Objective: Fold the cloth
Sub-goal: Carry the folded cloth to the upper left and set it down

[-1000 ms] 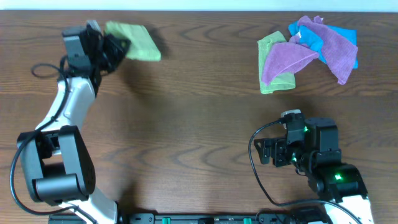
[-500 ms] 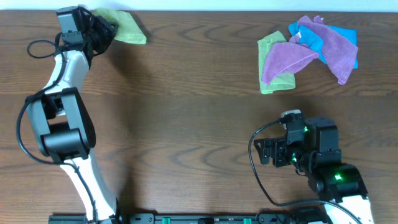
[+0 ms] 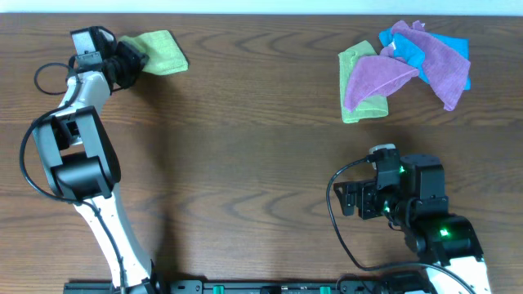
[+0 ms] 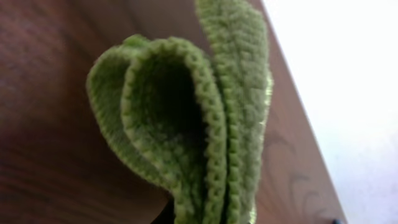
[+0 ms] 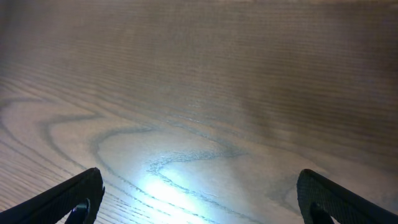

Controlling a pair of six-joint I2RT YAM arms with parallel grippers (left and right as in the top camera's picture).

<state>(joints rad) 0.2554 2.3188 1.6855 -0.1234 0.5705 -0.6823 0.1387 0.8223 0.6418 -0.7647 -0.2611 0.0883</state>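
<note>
Lime-green and folded over on itself, the cloth (image 3: 161, 51) sits at the upper left of the overhead frame, near the top edge of the worktop (image 3: 245, 147). The left pincer (image 3: 133, 60) is clenched on the cloth's left end, and the left arm stretches up along the left side of the frame. In the left wrist view the cloth fills the middle. Several layers curl round a dark hollow with their ribbed hems toward the camera. Brown wood shows behind on the left and a white area on the right. Whether the cloth rests on the wood or hangs just above it cannot be told.

At the upper right of the overhead frame lies a heap well apart from the cloth: an olive cloth (image 3: 355, 64), a purple cloth (image 3: 376, 75) draped over it, a blue cloth (image 3: 413, 53) and a second purple cloth (image 3: 445, 65).

The right pincer (image 3: 350, 200) is at the lower right, released and grasping nothing. In the right wrist view its dark fingertips (image 5: 74, 199) stand wide at the bottom corners with bare wood between them.
</note>
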